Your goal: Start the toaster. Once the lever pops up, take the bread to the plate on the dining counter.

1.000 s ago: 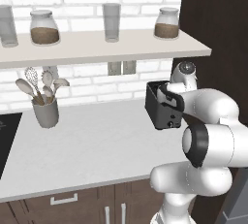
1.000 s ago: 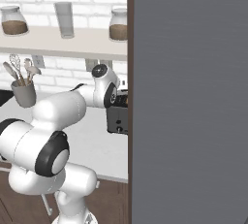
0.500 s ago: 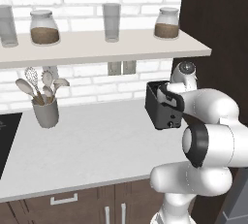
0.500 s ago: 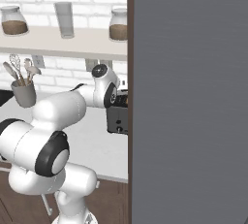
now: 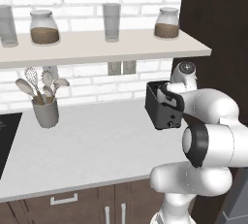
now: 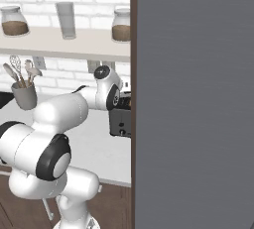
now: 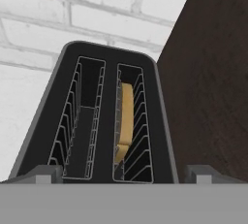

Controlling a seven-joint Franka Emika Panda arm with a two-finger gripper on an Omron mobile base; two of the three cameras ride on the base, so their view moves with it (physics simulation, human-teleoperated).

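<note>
The black toaster (image 5: 162,110) stands on the grey-white countertop (image 5: 92,150) against the dark cabinet side, and its front face with the small knob (image 6: 120,122) shows past my arm. Looking straight down into its two slots (image 7: 109,121), I find the pale tan bread (image 7: 125,121) sunk in the right slot, while the left slot is empty. My gripper (image 7: 123,175) hangs just above the toaster's near end, open wide, a fingertip (image 7: 44,173) at each side and nothing between them. My hand (image 5: 170,98) hovers over the toaster's top.
A tall dark cabinet (image 5: 218,34) rises right beside the toaster. The shelf (image 5: 97,48) above carries jars and glasses. A utensil crock (image 5: 46,112) stands at the left, a black cooktop (image 5: 6,138) at the counter's far left. A grey panel (image 6: 193,99) blocks the right.
</note>
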